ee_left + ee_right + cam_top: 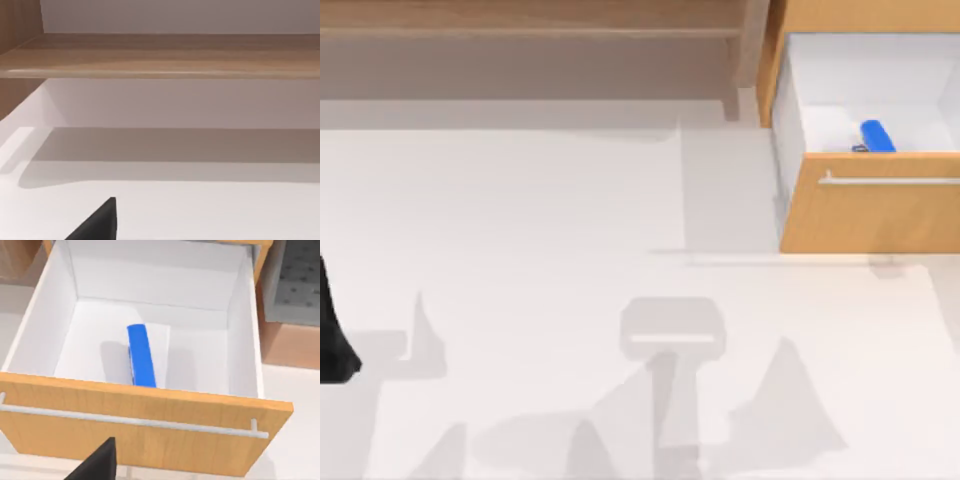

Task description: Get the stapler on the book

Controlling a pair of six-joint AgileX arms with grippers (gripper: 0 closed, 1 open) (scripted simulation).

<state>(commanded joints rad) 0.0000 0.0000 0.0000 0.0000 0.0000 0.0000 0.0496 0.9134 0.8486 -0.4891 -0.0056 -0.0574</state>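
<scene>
Right wrist view showed the stapler (141,355) lying in the open drawer (150,420), ungrasped; I couldn't tell my right gripper's state. Next, I judged, I should reach down inside.

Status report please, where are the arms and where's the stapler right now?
Left arm parked at table's left edge. Right wrist camera looks down into open drawer. Stapler lies inside drawer, untouched. Drawer front and handle stand before it.
</scene>
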